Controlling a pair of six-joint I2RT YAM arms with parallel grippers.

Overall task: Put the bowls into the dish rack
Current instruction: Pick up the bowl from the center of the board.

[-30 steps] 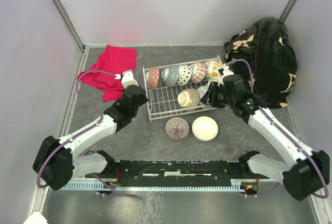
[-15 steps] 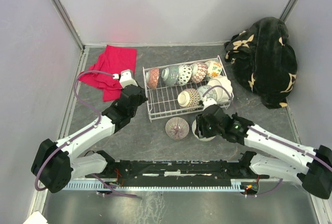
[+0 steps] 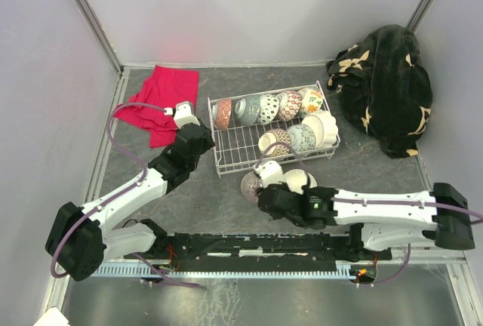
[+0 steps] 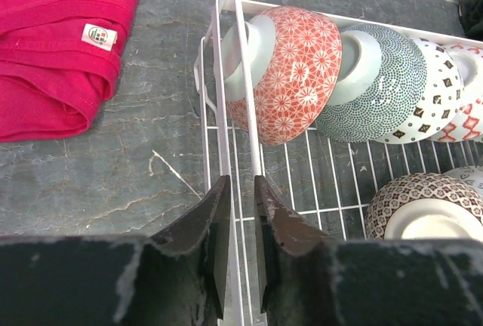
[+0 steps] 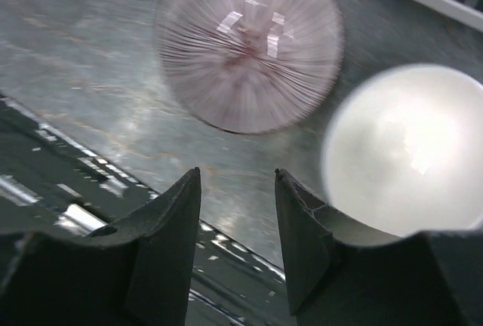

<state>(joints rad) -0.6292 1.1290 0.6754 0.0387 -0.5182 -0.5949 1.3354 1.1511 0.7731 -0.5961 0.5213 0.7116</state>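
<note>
Bowls (image 3: 269, 109) mostly loaded: about eight sit in dish rack (image 3: 235, 151). Ribbed bowl (image 5: 249, 47) and white bowl (image 5: 404, 149) remain on bench (image 3: 189, 198) just in front. Right claw (image 5: 237, 175) half open, empty, above them; left claw (image 4: 241, 182) slightly open at rack's left rim.

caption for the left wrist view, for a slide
Left gripper straddling the rack rim beside a red lattice bowl, red cloth at left.

Dark grey marbled surface (image 3: 219, 201) catching soft glints of overhead light, pale plain walls (image 3: 256, 9) closing in on three sides, metal corner posts (image 3: 87, 13) slanting up, red cloth (image 3: 162, 88) lying back-left, black floral blanket (image 3: 389, 84) heaped back-right
</note>
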